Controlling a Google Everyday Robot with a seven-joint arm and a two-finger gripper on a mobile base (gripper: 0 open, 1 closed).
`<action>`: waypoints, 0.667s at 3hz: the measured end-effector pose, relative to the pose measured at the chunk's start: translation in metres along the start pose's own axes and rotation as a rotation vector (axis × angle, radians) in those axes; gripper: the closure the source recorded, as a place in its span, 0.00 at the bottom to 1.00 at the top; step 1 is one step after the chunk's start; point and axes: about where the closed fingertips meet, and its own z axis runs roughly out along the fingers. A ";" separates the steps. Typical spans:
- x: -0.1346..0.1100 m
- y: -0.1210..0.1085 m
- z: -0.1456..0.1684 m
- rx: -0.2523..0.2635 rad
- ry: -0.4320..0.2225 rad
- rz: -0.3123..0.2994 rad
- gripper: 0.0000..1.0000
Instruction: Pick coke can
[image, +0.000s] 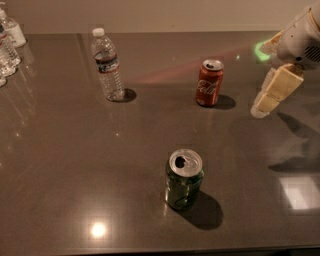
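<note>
Presently hovering the gripper (261, 107) at the frame's right edge, apart from the upright coke can (209, 83) right of upper centre; holding it spread wide. Risking toppling the light can by sweeping in sideways, clipping its rim.

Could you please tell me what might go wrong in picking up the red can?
The gripper hangs to the right of the coke can, apart from it; a sideways approach could tip the upright can. The green can stands nearer the camera and might be taken by mistake.
</note>
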 end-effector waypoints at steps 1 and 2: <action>-0.005 -0.020 0.014 0.007 -0.043 0.024 0.00; -0.029 -0.053 0.047 0.016 -0.106 0.079 0.00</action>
